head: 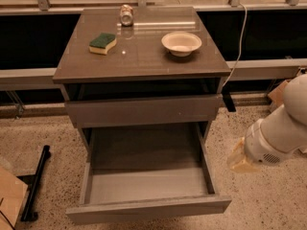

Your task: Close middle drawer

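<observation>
Speckled floor (268, 205), one open middle drawer (148, 209), jaws to its right, one bowl (181, 43)

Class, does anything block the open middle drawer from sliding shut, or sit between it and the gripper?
Nothing visible does. The middle drawer holds nothing, and the cabinet opening behind it shows no object. The gripper hangs to the drawer's right, with only bare floor between.
</observation>
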Controlling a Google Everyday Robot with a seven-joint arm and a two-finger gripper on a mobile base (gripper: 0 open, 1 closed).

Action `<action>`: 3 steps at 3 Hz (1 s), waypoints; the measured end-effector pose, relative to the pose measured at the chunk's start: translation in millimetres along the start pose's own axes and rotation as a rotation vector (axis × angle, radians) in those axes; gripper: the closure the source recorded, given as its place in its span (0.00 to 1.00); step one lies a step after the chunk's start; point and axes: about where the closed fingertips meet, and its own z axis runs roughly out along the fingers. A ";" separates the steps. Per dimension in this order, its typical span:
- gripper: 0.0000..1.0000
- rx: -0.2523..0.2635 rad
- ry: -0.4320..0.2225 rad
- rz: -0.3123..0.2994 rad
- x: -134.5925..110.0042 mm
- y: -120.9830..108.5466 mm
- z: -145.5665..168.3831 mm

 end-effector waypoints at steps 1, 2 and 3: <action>1.00 -0.087 -0.036 0.051 22.1 24.5 50.8; 1.00 -0.160 -0.129 0.112 43.4 48.6 102.2; 1.00 -0.221 -0.209 0.173 63.5 62.8 149.2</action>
